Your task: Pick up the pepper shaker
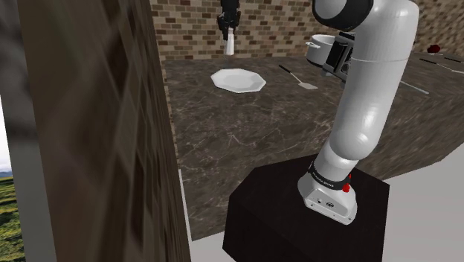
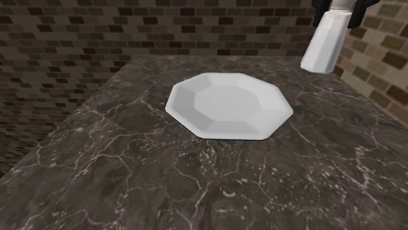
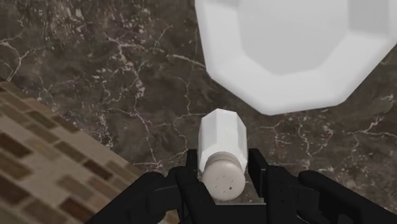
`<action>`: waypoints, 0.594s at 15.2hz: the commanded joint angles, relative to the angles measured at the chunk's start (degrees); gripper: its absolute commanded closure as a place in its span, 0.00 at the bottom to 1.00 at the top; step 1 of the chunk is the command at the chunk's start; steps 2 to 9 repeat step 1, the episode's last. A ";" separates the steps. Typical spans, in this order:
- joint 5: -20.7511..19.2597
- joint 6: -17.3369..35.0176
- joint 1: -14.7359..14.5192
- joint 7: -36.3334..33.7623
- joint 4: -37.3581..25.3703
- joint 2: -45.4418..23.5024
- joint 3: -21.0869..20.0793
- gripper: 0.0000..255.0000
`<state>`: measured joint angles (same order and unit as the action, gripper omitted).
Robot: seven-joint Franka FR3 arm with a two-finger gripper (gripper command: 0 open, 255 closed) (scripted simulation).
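The gripper point(image 3: 223, 186) is closed on the shaker point(image 3: 221, 147): its two black fingers point(image 3: 191, 184) press either side of the speckled cap end, and the white body sticks out beyond them towards the counter point(image 3: 95, 70). So the shaker lies straight ahead of the hand. Its long axis runs on along the gripper's own line, cap up in the jaws and base down.

In the shoulder view the shaker point(image 1: 230, 45) hangs below the gripper point(image 1: 229, 28) over the counter's back edge, close to the brick wall point(image 1: 193, 26). It seems to float clear of the surface, with no contact visible. The plate point(image 1: 238, 80) rests flat on the counter, nearer the middle and a little aside from the shaker. In the second exterior view the shaker point(image 2: 325, 42) leans slightly, though that may be the camera's slant.

I judge the pick-up all but done: what is left is a straight rise along that axis. The grip sits high on the cap, so the body could swing or slip if the hand moved sideways fast
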<state>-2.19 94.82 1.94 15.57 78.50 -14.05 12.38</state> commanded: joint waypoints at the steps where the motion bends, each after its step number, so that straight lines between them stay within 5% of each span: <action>1: 0.05 -0.56 0.09 0.14 -0.70 -0.16 0.04 1.00; 9: 0.05 -0.56 0.09 0.14 -0.70 -0.16 0.04 1.00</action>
